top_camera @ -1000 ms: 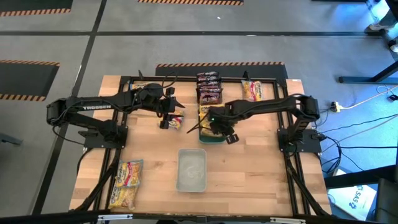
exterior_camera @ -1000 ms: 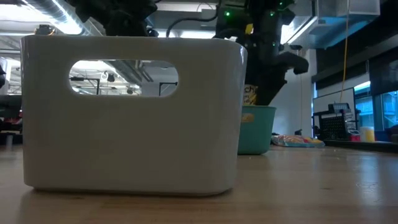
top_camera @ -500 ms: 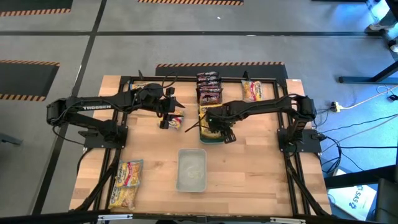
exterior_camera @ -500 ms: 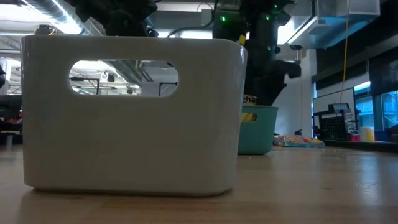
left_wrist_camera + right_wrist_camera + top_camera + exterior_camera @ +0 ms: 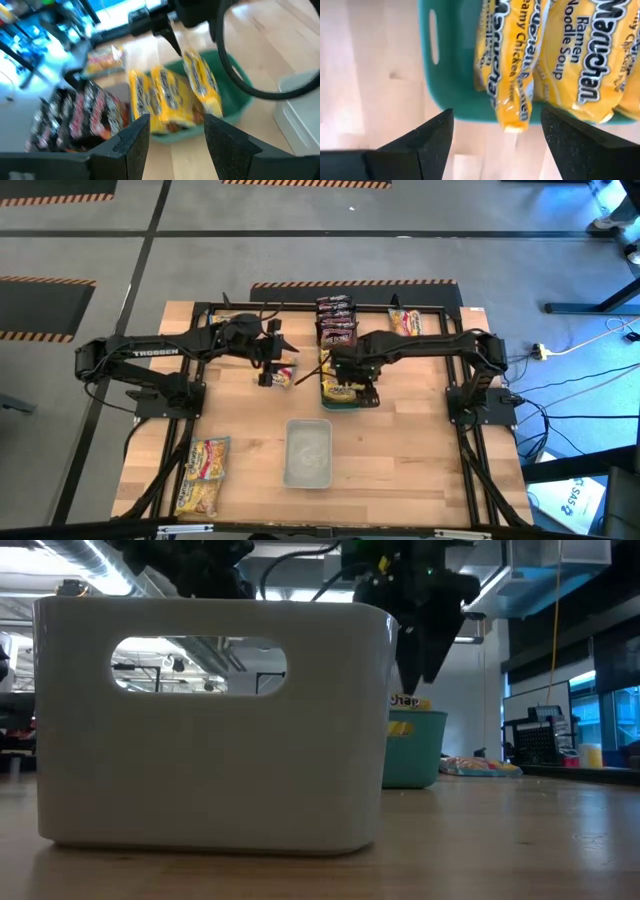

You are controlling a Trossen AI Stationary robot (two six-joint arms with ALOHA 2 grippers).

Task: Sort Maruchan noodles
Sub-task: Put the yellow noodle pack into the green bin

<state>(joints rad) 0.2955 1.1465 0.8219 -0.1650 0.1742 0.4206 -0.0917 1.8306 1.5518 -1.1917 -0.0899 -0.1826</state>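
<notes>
1. You see the white tray [image 5: 308, 452] nearest the front edge, close to the teal tray [image 5: 340, 393].
2. In the teal tray stand the yellow Maruchan noodles [image 5: 560, 55] on edge.
3. Your right gripper [image 5: 350, 380] hangs above that tray, fingers wide, holding nothing.
4. Your left gripper [image 5: 272, 365] waits beside it, fingers apart, empty.
</notes>
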